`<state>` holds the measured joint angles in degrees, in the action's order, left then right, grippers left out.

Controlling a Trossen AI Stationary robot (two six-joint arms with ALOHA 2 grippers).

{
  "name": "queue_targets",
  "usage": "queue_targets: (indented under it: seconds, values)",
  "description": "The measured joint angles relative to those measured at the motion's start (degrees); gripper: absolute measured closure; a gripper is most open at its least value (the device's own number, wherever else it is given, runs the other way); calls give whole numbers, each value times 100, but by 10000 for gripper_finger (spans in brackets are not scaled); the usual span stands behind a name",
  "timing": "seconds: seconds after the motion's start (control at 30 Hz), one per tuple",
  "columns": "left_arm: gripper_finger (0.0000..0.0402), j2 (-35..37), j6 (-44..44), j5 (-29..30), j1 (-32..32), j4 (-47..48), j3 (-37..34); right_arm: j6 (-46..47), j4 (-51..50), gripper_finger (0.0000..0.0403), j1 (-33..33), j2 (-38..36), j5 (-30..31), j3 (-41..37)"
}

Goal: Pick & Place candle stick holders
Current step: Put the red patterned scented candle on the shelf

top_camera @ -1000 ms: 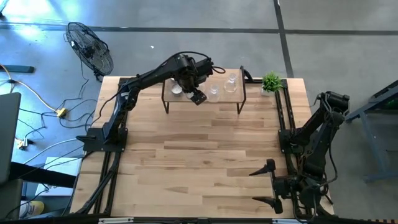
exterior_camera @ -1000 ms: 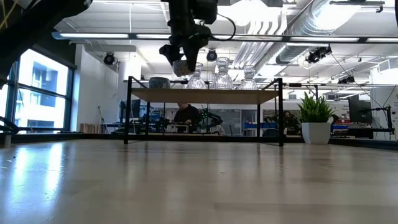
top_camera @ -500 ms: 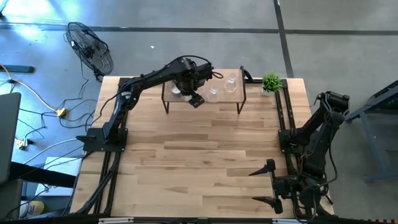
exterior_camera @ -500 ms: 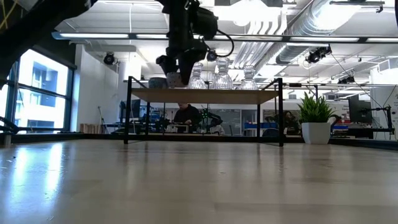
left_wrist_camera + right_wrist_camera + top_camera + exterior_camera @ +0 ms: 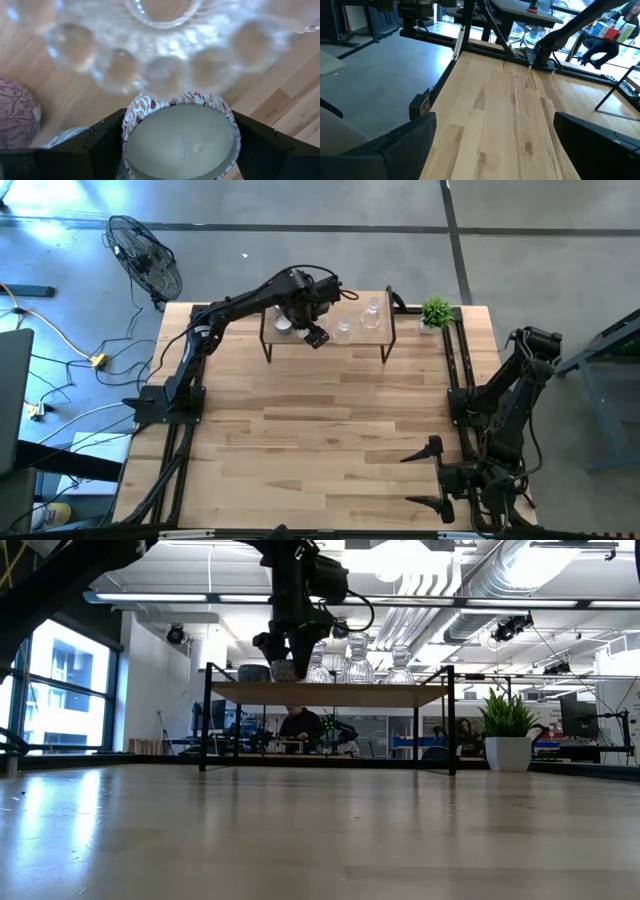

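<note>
My left gripper (image 5: 312, 332) is shut on a short tealight cup (image 5: 182, 142) with a red-and-white patterned wall and a white centre, over the small black-framed wooden shelf (image 5: 375, 340) at the table's far side. In the low view the cup (image 5: 283, 669) sits at the shelf top's height (image 5: 400, 692). A clear glass stemmed holder (image 5: 165, 45) stands right beyond it. Two more glass holders (image 5: 345, 328) (image 5: 372, 315) and other tealight cups (image 5: 283, 323) (image 5: 17, 107) stand on the shelf. My right gripper (image 5: 425, 476) is open and empty near the table's right near corner. My left gripper pinches the tealight cup's round wall (image 5: 131, 131) between its two fingers (image 5: 102, 147), one on each opposite side. The fingers come from above, pointing down. The cup stays upright, white centre up; whether its base touches the shelf I cannot tell.
A small green plant in a white pot (image 5: 436, 310) stands on the table right of the shelf. The table's wide wooden top (image 5: 320, 430) lies in front of the shelf. Black rails (image 5: 455, 370) run along the table's left and right edges.
My left gripper has come down with the tealight cup toward the shelf top, shifting a little toward the table's left edge. The cup has stayed upright in the fingers.
</note>
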<state>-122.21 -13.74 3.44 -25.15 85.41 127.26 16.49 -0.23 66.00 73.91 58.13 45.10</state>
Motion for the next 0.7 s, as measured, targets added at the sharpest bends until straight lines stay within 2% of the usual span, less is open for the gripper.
queue_targets:
  seconds: [0.53,0.7]
  values:
    - [112,0,-21,-159,0,39,0,0,0,6,0,0,0,0]
    - [112,0,-142,3,0,40,0,0,0,6,0,0,0,0]
